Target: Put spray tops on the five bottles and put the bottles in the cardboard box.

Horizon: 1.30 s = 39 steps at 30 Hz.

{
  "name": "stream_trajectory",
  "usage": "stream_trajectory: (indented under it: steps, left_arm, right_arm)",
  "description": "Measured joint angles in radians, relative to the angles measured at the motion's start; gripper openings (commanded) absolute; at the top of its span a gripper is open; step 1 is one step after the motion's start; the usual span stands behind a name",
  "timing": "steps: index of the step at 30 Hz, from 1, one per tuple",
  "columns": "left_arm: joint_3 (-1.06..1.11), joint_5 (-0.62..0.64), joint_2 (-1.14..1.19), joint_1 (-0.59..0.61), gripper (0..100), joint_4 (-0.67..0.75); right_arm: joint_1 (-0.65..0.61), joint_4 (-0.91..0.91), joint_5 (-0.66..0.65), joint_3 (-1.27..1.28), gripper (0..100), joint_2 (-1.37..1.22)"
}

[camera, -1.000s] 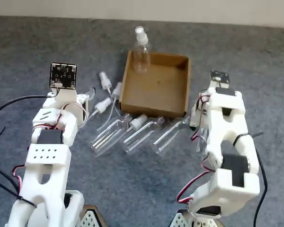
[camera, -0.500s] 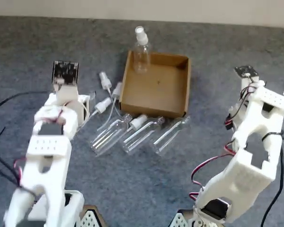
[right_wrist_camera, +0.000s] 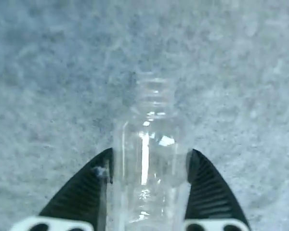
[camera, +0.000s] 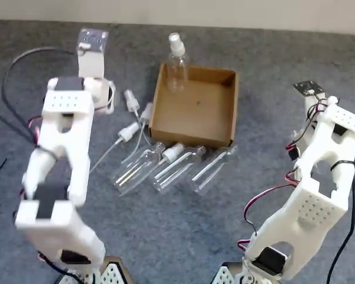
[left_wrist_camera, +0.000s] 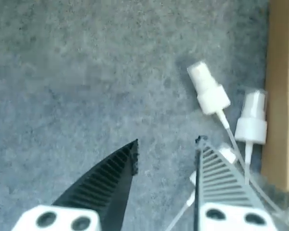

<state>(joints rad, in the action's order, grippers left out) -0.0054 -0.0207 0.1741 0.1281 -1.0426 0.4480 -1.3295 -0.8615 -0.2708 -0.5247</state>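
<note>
between the right gripper (right_wrist_camera: 147, 161) fingers: a clear uncapped bottle (right_wrist_camera: 148, 139), clamped, neck past the tips. left gripper (left_wrist_camera: 166, 144) fingers part open, nothing held; spray top (left_wrist_camera: 208, 89) lies just beyond the ribbed tip, second spray top (left_wrist_camera: 251, 126) farther, beside the cardboard box (left_wrist_camera: 281, 72). judgement: straddle the nearer top's collar squarely, then close.

Five clear plastic bottles (camera: 136, 170) in all: three lie side by side, one stands with a white spray top (camera: 175, 41) fitted, and the fifth bottle (right_wrist_camera: 149, 159) is open-necked. Four more white spray tops (camera: 130, 99) lie near them. There is one open brown cardboard box (camera: 195, 112).
</note>
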Motion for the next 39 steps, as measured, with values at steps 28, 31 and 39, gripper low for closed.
stream_trajectory:
  steps: [28,31,39]
  left_arm:
    - [-0.933,0.399,0.867,-0.120,6,-0.181]
    - [-0.937,0.387,0.867,-0.120,6,-0.181]
    - [-1.189,0.288,0.858,-0.097,6,-0.328]
  right_arm:
    - [0.000,-0.046,0.000,-0.002,10.4,0.000]
    - [0.000,-0.046,0.000,-0.002,10.5,0.000]
    - [0.000,-0.095,0.000,-0.008,19.3,0.000]
